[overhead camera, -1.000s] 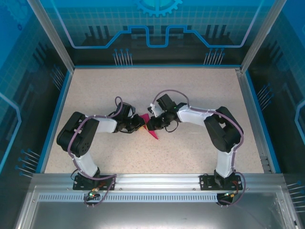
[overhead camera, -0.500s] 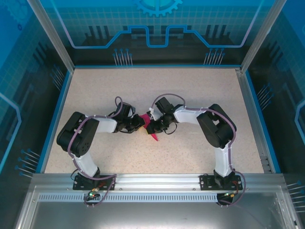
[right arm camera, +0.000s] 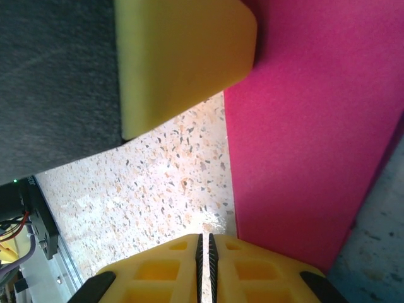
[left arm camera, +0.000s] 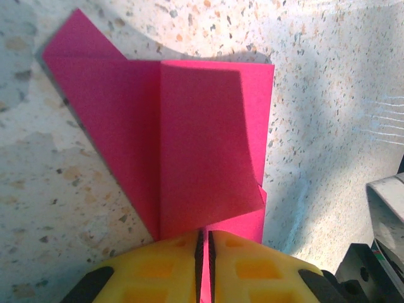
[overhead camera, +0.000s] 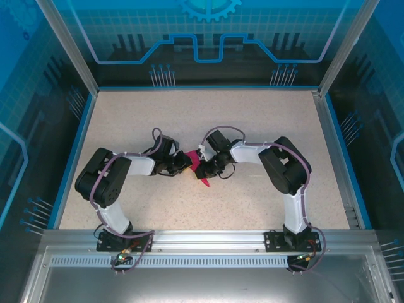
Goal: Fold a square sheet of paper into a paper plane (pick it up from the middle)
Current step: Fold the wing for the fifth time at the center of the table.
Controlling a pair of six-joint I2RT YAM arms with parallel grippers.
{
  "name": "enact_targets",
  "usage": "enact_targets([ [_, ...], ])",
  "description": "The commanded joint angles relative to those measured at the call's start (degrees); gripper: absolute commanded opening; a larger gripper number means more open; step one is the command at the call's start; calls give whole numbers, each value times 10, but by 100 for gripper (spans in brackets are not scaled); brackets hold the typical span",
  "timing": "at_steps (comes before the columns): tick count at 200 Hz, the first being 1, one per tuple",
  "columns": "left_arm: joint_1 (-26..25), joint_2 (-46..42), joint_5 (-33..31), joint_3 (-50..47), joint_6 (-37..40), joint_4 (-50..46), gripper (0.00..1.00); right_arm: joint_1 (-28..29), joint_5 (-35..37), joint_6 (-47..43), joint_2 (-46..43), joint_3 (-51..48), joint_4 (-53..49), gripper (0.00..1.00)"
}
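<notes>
— Where's the paper?
— I see the pink paper [left arm camera: 202, 139] partly folded, with its flaps creased, in the middle of the table [overhead camera: 189, 120] between my two grippers.
— Left side?
— The left gripper [left arm camera: 203, 252] is pinched tight on the paper's near edge.
— Right?
— The right gripper [right arm camera: 203, 259] has its pads pressed together right beside the paper. I can't tell if any is caught.

Paper plane [left arm camera: 189, 139] – plain magenta-pink. Left gripper [left arm camera: 203, 243] pads [left arm camera: 158, 271] yellow. Table [overhead camera: 252, 120] – beige, dark and orange speckles.
</notes>
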Motion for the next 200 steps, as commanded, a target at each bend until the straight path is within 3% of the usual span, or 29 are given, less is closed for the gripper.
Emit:
enact_targets([
  [1, -2, 19, -25, 1, 10, -44, 16, -6, 5, -8, 20, -2, -31, 13],
  [46, -3, 23, -26, 2, 9, -44, 16, -4, 4, -9, 26, 2, -38, 13],
  [97, -2, 23, -31, 2, 9, -48, 16, -3, 2, -17, -43, -35, -44, 13],
  [167, -3, 24, -31, 3, 9, -51, 16, -1, 5, -15, -24, -66, -39, 13],
  [200, -2, 23, -33, 4, 8, -52, 16, 1, 4, -17, -55, -73, -39, 12],
])
